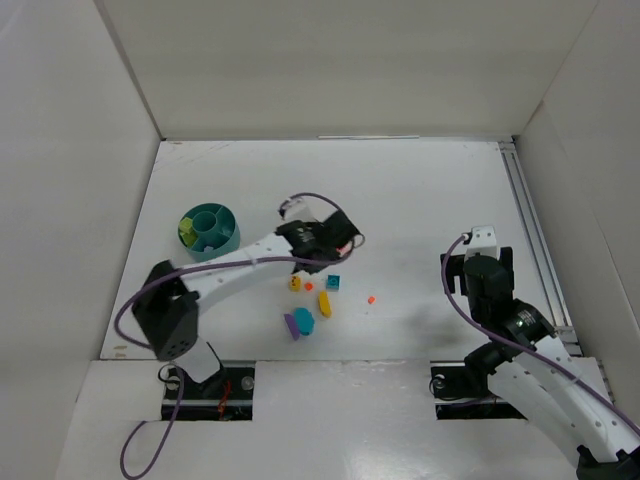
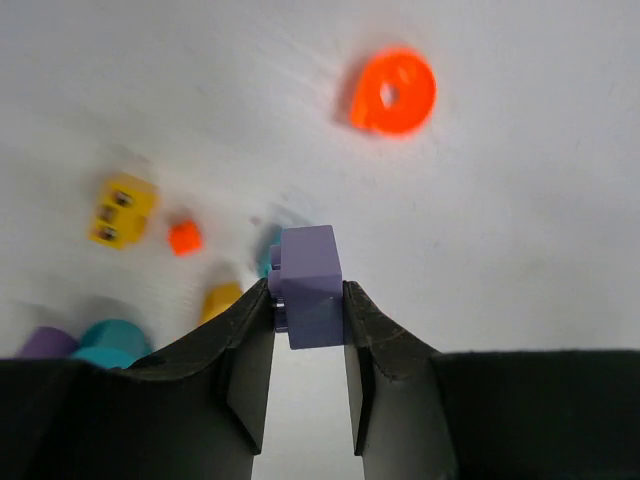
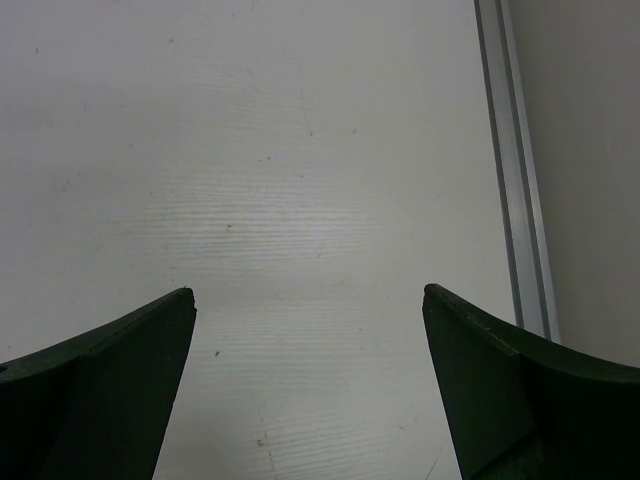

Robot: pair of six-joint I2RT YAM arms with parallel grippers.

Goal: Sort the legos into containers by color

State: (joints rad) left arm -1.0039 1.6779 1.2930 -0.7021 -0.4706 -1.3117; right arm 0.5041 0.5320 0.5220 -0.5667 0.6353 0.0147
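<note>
In the left wrist view my left gripper [image 2: 309,303] is shut on a small purple lego [image 2: 310,280], held a little above the table. Below it lie loose legos: an orange ring [image 2: 393,92], a yellow block [image 2: 122,209], a tiny orange piece [image 2: 183,237], a yellow-orange piece [image 2: 222,299], a teal piece [image 2: 112,340] and another purple one [image 2: 45,343]. From above, the round teal dish [image 1: 228,241] sits left of the left arm [image 1: 250,262], with a lime green piece [image 1: 186,232] in one wedge. My right gripper [image 3: 308,295] is open over bare table.
White walls enclose the table on three sides. A metal rail [image 3: 515,170] runs along the right edge beside the right arm [image 1: 490,280]. The loose pieces cluster just in front of the left wrist, around a teal block [image 1: 333,283].
</note>
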